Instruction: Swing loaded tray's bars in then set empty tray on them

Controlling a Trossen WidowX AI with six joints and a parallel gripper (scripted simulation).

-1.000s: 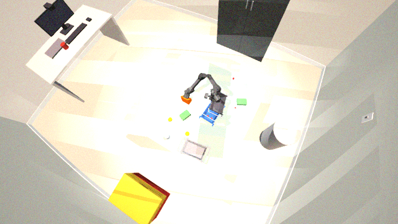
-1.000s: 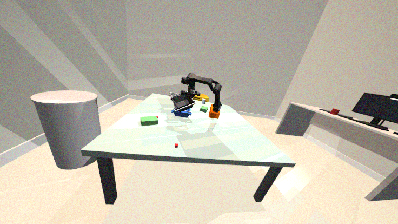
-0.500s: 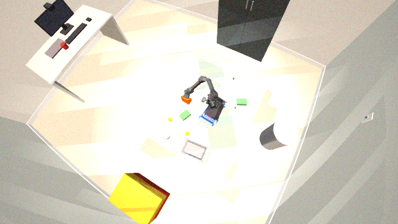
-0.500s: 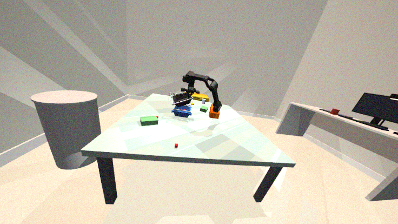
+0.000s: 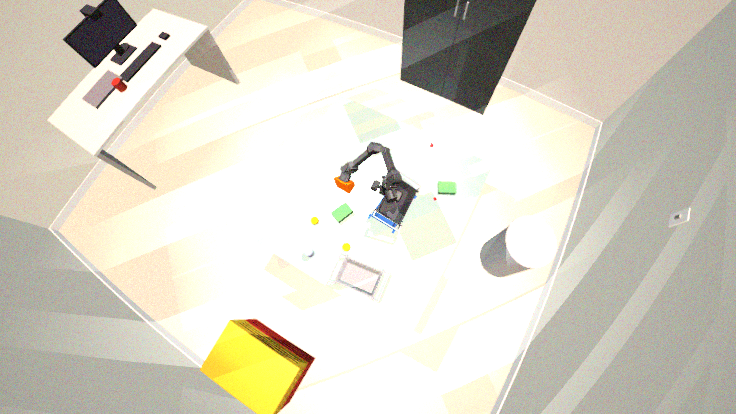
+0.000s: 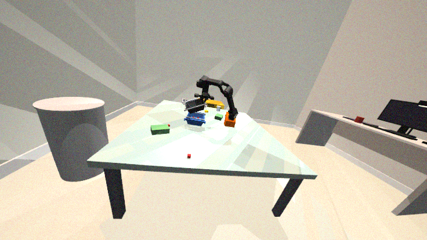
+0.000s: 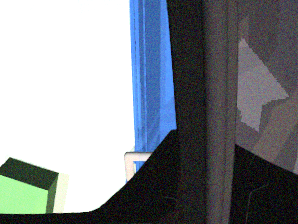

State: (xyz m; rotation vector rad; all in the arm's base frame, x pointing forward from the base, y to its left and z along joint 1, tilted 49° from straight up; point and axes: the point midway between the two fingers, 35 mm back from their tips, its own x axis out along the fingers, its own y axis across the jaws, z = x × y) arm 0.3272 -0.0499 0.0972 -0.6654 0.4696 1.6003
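Across the pale desk (image 6: pixel 209 161), beneath the jaws (image 5: pixel 392 194) (image 6: pixel 204 97), sits the blue loaded tray (image 5: pixel 384 221) (image 6: pixel 195 119) (image 7: pixel 152 75). Clamped on the black tray (image 5: pixel 404 203) (image 6: pixel 194 105) (image 7: pixel 192 75), they hold it tilted above, probably to line it up before levelling onto the bars.

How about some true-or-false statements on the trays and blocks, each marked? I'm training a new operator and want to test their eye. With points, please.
1. The end effector (image 5: pixel 392 194) (image 6: pixel 205 98) is shut on the dark tray (image 5: pixel 392 212) (image 6: pixel 194 106) (image 7: pixel 220 100). True.
2. The dark tray is being held level. False: it is tilted.
3. Red blocks (image 6: pixel 193 117) lie inside the blue tray (image 5: pixel 386 218) (image 6: pixel 195 122) (image 7: pixel 152 75). True.
4. The dark tray already rests on the table (image 6: pixel 185 171). False: it is held up over the blue tray.
5. A loose red block (image 5: pixel 431 145) (image 6: pixel 188 156) lies on the table. True.
6. The mug (image 5: pixel 118 84) on the desk (image 5: pixel 169 30) is green. False: it is red.
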